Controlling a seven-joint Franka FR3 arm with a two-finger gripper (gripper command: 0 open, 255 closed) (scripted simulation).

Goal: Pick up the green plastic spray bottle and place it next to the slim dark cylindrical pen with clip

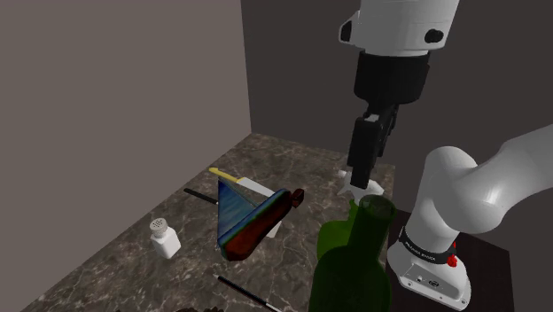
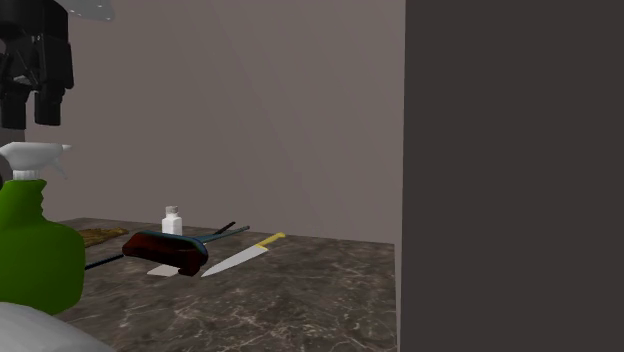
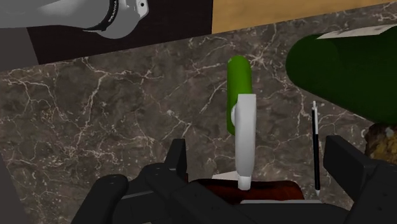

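Note:
The spray bottle stands upright on the marble top, with a green body (image 2: pixel 35 250) and a white trigger head (image 2: pixel 32 158). From above I see its green body (image 3: pixel 240 79) and white head (image 3: pixel 245 137). My black gripper (image 2: pixel 35 118) hangs just above the head, open and touching nothing. The fingers (image 3: pixel 179 158) stand apart on either side of the bottle. My gripper (image 1: pixel 360 174) sits over the white head (image 1: pixel 365 189). A slim dark pen (image 3: pixel 315 146) lies beside the dark green bottle, and I also see this pen (image 1: pixel 248 292) near the front edge.
A tall dark green glass bottle (image 1: pixel 354 261) stands close to the spray bottle. A dark red brush-like object (image 1: pixel 261 223), a yellow-handled knife (image 2: pixel 240 255), a white shaker (image 1: pixel 162 237) and another thin dark rod (image 1: pixel 199 195) lie mid-counter. Walls close in behind.

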